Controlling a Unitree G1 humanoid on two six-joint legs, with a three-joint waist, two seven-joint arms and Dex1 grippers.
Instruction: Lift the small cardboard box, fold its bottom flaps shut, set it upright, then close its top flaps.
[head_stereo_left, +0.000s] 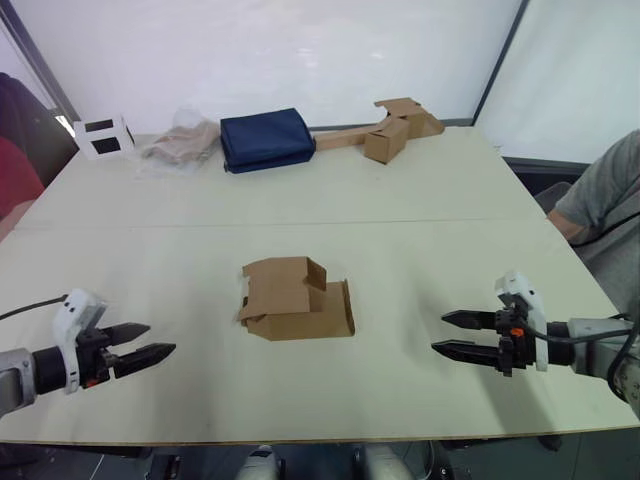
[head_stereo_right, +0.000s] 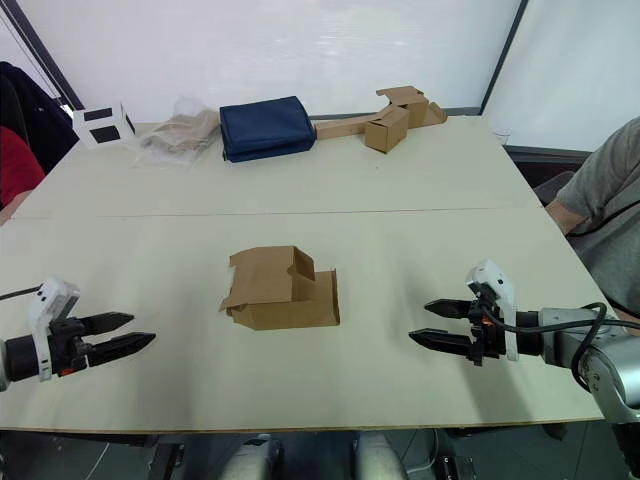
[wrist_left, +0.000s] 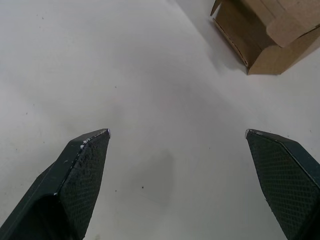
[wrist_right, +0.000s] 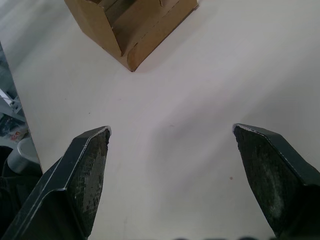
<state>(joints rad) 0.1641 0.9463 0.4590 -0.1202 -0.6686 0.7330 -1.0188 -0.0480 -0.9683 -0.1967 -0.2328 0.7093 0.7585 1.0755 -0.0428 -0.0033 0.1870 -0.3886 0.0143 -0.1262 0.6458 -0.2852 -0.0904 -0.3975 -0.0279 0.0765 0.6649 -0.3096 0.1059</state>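
Note:
The small cardboard box (head_stereo_left: 293, 300) lies on its side in the middle of the table, plain brown, with loose flaps sticking out at both ends. My left gripper (head_stereo_left: 148, 341) hovers low near the front left, open and empty, pointing toward the box (wrist_left: 265, 35) from well short of it. On the other side my right gripper (head_stereo_left: 446, 334) is open too, a short way from the box (wrist_right: 130, 27). Neither touches the cardboard.
At the far edge lie a folded navy cloth (head_stereo_left: 266, 138), a crumpled clear bag (head_stereo_left: 180, 143), a white cube with black squares (head_stereo_left: 103, 137) and a longer cardboard piece with a small box joined (head_stereo_left: 385, 130). A person's arm (head_stereo_left: 600, 215) sits at the right; another person's red sleeve (head_stereo_left: 15, 180) at left.

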